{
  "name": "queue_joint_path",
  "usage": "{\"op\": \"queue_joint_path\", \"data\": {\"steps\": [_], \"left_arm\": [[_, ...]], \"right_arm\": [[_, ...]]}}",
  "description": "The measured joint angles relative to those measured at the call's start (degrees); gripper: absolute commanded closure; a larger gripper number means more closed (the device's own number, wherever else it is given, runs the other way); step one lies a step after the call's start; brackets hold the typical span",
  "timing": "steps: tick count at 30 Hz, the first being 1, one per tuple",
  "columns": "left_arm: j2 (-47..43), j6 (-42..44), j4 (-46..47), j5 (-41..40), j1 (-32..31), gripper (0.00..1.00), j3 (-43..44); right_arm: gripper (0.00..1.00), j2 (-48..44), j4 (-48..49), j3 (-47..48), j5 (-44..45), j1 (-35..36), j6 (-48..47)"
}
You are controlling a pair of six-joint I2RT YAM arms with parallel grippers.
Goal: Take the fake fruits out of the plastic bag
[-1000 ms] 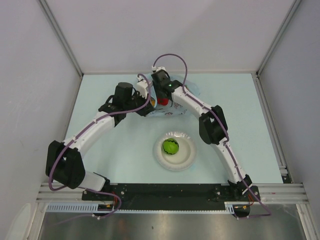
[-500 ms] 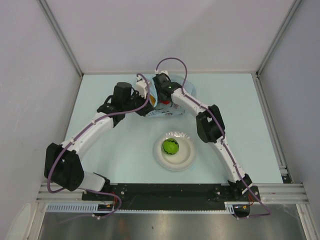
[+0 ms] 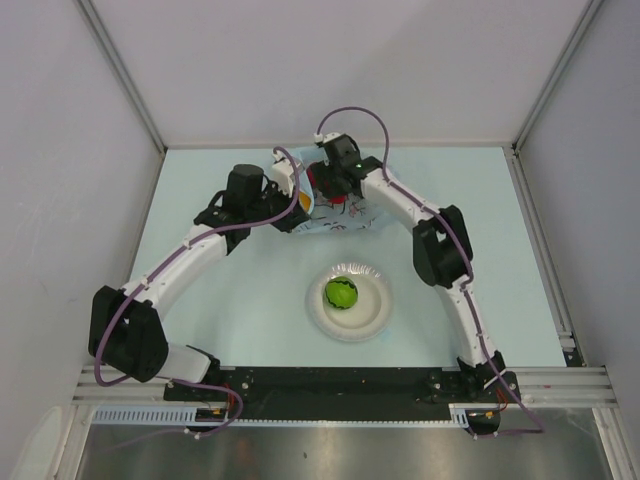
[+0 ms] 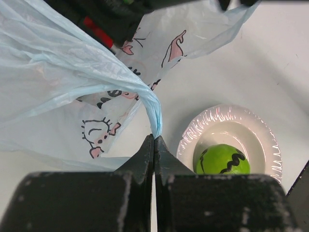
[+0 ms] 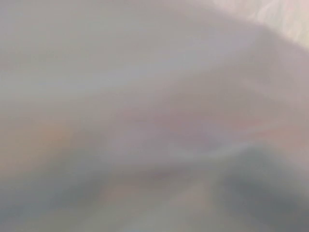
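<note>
Our left hand is clenched on a twisted edge of the thin, crinkly light-blue plastic bag, which lies at the far middle of the pale desk. Our right hand dips into the bag, and we cannot tell its grip. A round green plastic fruit sits on the white round plate, apart from the bag and away from the desk edges.
</note>
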Motion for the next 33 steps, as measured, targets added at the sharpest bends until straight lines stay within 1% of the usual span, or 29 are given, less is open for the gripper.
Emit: {"op": "queue_joint_path", "data": {"steps": [1, 6, 10, 16, 20, 24, 29, 33], "left_arm": [[0.0, 0.0, 0.07, 0.0, 0.0, 1.0, 0.0], [0.02, -0.04, 1.03, 0.02, 0.0, 1.0, 0.0], [0.02, -0.46, 2.14, 0.02, 0.0, 1.0, -0.13], [0.15, -1.01, 2.86, 0.26, 0.0, 1.0, -0.79], [0.57, -1.86, 3.23, 0.52, 0.0, 1.0, -0.81], [0.72, -2.05, 3.74, 0.66, -0.07, 1.0, -0.87], [0.72, -1.99, 3.89, 0.63, -0.17, 1.0, -1.05], [0.72, -1.95, 3.85, 0.61, -0.17, 1.0, -1.86]], "right_arm": [[0.67, -1.55, 0.09, -1.11, -1.42, -0.35, -0.79], [0.67, -13.46, 1.31, -11.72, -14.12, -2.91, -6.97], [0.67, -24.3, 1.62, -22.69, -24.65, -4.9, -14.67], [0.67, -39.06, 1.38, -37.66, -33.97, -5.53, -26.21], [0.67, -47.08, -1.03, -45.75, -36.81, -5.22, -37.55], [0.66, -52.13, -3.52, -52.17, -37.66, -5.09, -49.05], [0.66, -54.53, -4.42, -59.47, -37.46, -3.58, -61.4], [0.66, -55.06, -3.48, -64.24, -36.98, -0.28, -66.1]]}}
